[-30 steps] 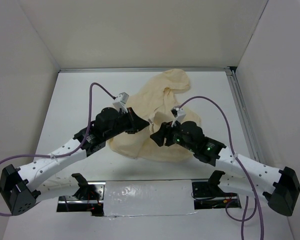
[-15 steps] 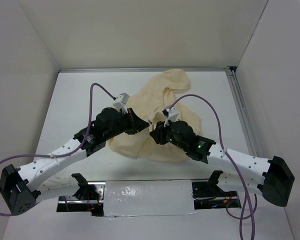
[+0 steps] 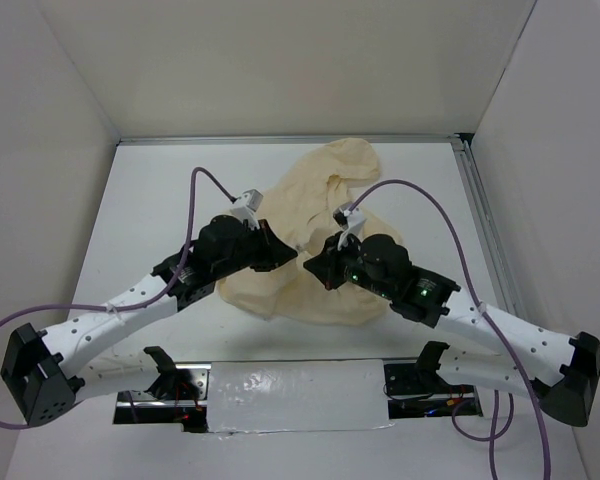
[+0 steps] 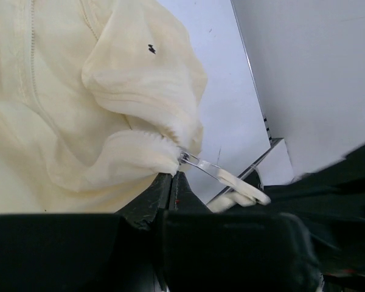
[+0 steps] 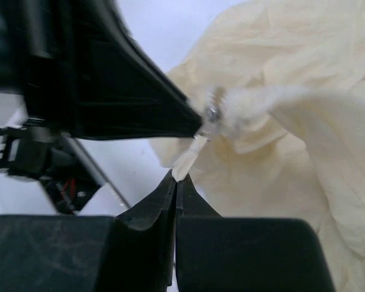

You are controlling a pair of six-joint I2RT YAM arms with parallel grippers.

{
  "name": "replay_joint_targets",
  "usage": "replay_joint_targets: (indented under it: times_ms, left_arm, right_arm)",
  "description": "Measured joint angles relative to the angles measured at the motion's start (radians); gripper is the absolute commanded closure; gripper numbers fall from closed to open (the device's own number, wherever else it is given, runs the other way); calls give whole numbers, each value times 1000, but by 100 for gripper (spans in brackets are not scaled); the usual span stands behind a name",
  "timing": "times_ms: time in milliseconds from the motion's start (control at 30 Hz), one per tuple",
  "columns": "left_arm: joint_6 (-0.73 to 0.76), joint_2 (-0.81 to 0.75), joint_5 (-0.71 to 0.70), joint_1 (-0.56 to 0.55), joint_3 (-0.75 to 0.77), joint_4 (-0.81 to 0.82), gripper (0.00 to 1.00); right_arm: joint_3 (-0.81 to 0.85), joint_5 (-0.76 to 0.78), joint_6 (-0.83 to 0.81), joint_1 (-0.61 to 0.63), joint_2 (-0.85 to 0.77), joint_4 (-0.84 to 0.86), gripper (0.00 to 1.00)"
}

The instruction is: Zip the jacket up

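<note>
Two pairs of fingers meet at one spot on the jacket (image 3: 330,190), which lies in a soft heap on the white desk (image 3: 150,200) and spreads out past both sets of fingertips. The left fingers (image 4: 151,198) are closed tight on a bunched bit of the jacket's edge, right beside the small metal slider (image 5: 213,113). The right fingers (image 5: 152,210) are closed too, pinching the very end of the pull tab (image 5: 185,159), which sticks out from the slider toward them. So the grabbing part looks done: one side holds the cloth and the other has the tab. The zipping itself does not look begun, I think, because the slider sits at the bunched end and a long zipper line (image 4: 31,55) runs away up the cloth beyond the left fingers. Whether that line is joined or apart I cannot tell. The jacket is pale cream-yellow, thin, floppy and full of wrinkles. The pull tab is a small flat strip, pale, a bit see-through and hard-looking. The fingers are black, hard and pointed like wedges.
</note>
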Motion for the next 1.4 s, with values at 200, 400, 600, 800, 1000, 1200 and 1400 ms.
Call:
replay_joint_targets:
  times_ms: [200, 400, 600, 800, 1000, 1200, 1400]
  left_arm:
    - [52, 9, 27, -2, 11, -11, 100]
    - [97, 6, 76, -10, 19, -30, 100]
    - [121, -55, 95, -22, 6, -31, 100]
    - [121, -59, 172, -36, -60, -80, 100]
    - [123, -69, 335, -63, -134, -166, 100]
    - [168, -151, 439, -65, -137, -229, 100]
    - [169, -227, 510, -67, -207, -269, 100]
  right_arm:
    - [177, -79, 34, -15, 37, -147, 100]
    - [272, -38, 145, -116, 125, -180, 100]
    - [362, -86, 289, -187, 293, -204, 100]
    - [362, -87, 309, -198, 352, -173, 100]
    - [368, 22, 236, -257, 394, -132, 100]
    - [384, 83, 179, -323, 477, -107, 100]
    - [573, 80, 138, -513, 734, -59, 100]
